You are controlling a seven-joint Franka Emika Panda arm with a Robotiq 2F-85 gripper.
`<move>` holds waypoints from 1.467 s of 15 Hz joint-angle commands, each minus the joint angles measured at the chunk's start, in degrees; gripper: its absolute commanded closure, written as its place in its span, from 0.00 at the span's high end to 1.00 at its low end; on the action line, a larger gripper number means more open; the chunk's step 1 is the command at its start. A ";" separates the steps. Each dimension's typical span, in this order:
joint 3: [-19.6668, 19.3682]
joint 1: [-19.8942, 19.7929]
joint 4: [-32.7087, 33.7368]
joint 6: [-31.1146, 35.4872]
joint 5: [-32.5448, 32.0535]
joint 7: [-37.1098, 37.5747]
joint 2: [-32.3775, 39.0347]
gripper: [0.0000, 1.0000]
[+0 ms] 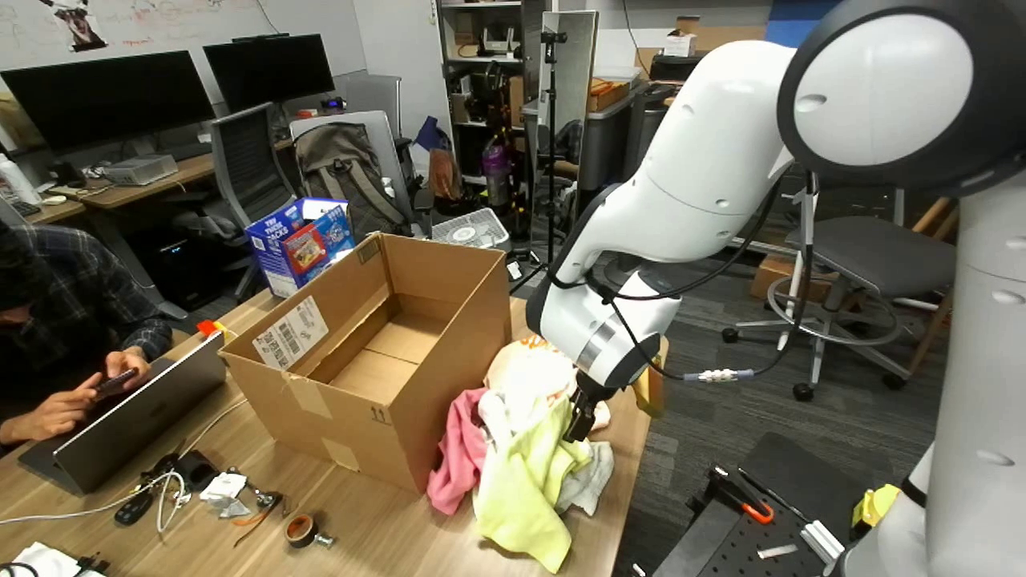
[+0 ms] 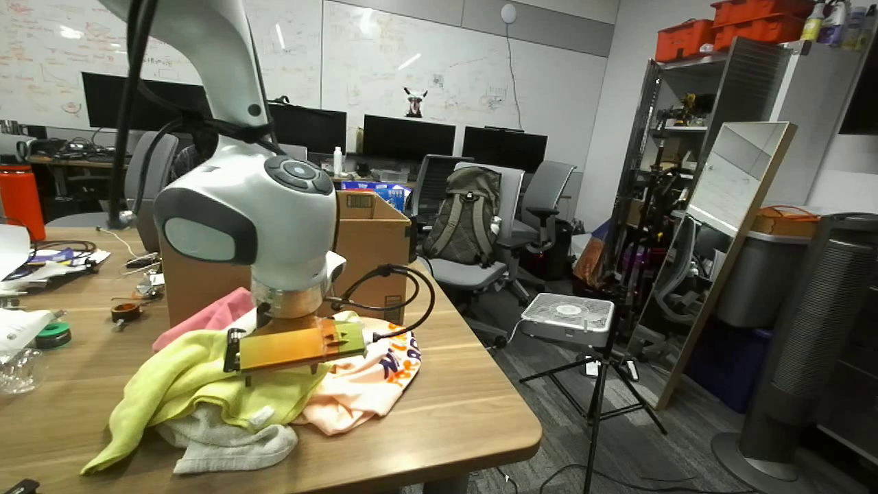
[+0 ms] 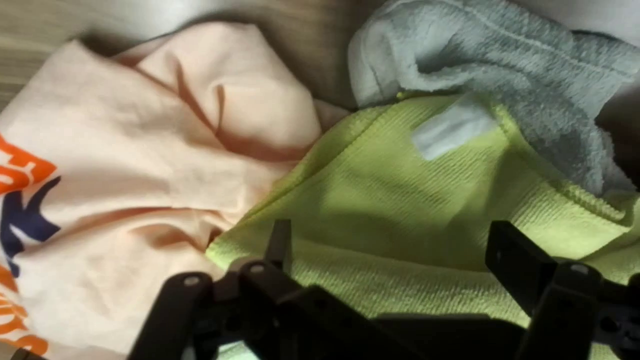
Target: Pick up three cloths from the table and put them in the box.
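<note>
A heap of cloths lies on the table (image 1: pixel 385 529) against the brown cardboard box (image 1: pixel 457 385). On top is a yellow-green cloth (image 3: pixel 430 190). A peach-cream cloth (image 3: pixel 150 150) with orange and navy print and a grey-white cloth (image 3: pixel 500 65) are partly under or beside it. Pink fabric (image 1: pixel 458 449) shows between heap and box. Pointing down over the heap, my gripper (image 3: pixel 390 245) stands open, fingers wide apart, the yellow-green cloth below them. Whether the tips touch it I cannot tell. The box's top is open, and its visible floor is bare cardboard.
The box walls rise well above the heap. A laptop (image 1: pixel 144 409) and a seated person (image 1: pixel 72 296) are beside the box. A tape roll (image 1: pixel 301 530) and a key fob (image 1: pixel 134 508) lie in front of it. A blue carton (image 1: pixel 300 248) stands behind. The table edge runs close to the heap.
</note>
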 commanded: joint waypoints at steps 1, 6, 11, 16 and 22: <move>-0.80 1.99 -2.00 -0.59 -9.07 9.97 -0.47 1.00; -3.07 3.99 -3.35 -4.48 -22.14 21.57 -1.42 1.00; -5.11 4.85 -2.13 -11.36 -31.70 30.37 -2.50 1.00; -5.33 3.89 0.48 -16.27 -33.75 34.08 -3.21 1.00; -6.81 3.60 2.17 -16.20 -33.88 35.63 -1.93 1.00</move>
